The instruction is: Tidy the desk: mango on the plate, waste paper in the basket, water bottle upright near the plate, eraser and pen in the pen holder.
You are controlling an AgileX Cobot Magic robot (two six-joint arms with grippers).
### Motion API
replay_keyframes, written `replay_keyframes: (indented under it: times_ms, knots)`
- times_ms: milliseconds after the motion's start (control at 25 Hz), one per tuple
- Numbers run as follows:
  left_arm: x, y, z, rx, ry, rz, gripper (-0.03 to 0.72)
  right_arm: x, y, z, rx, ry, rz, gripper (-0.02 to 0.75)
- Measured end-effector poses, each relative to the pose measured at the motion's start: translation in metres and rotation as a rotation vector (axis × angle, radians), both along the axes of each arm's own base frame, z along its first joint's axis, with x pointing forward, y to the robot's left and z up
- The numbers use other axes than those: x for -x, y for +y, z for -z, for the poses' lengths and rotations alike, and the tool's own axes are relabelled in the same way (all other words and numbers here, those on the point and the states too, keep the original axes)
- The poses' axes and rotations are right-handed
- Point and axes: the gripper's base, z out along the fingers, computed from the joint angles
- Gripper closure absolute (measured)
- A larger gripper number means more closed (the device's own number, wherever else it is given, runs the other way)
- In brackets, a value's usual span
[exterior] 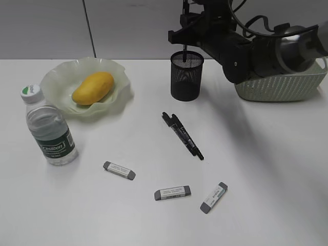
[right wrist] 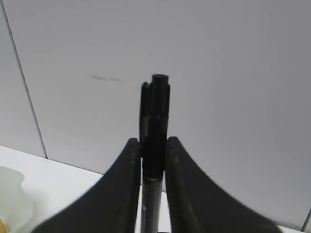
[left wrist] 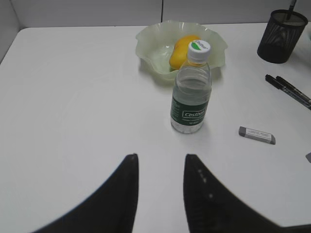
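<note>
water bottle (exterior: 49, 128), upright beside plate (exterior: 57, 77), label reads "cestbon". mango (exterior: 93, 87) on plate. three grey erasers (exterior: 119, 170), printed labels unreadable. two pens (exterior: 183, 135) on desk (exterior: 256, 169). pen holder (exterior: 186, 75): right gripper (right wrist: 154, 148) clamps pen (right wrist: 155, 126) above it. basket (exterior: 287, 84), far right. left gripper (left wrist: 160, 167) parted, empty.

White desk (exterior: 266, 169) with erasers (exterior: 172, 192), pens (exterior: 183, 135), bottle (exterior: 49, 128)

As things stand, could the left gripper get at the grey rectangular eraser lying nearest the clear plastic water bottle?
Probably yes. The left gripper is open and empty, and bare white desk lies ahead of it. The grey eraser sits right of the upright bottle, apart from it, so the approach looks unobstructed.
</note>
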Motion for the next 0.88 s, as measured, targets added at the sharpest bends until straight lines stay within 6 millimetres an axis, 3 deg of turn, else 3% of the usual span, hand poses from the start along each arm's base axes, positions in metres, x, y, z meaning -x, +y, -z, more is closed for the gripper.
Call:
replay_keyframes:
  times_ms: [200, 400, 640, 880]
  knots:
    - [0.000, 0.000, 0.000, 0.000, 0.000, 0.000, 0.452, 0.001, 0.000, 0.009, 0.042, 0.092, -0.009, 0.336]
    - [0.000, 0.000, 0.000, 0.000, 0.000, 0.000, 0.452, 0.005, 0.000, 0.005, 0.079, 0.189, -0.024, 0.245]
    - [0.000, 0.000, 0.000, 0.000, 0.000, 0.000, 0.452, 0.044, -0.013, -0.085, 0.177, 0.345, -0.092, 0.238]
    - [0.000, 0.000, 0.000, 0.000, 0.000, 0.000, 0.452, 0.092, -0.036, -0.143, 0.318, 0.477, -0.122, 0.243]
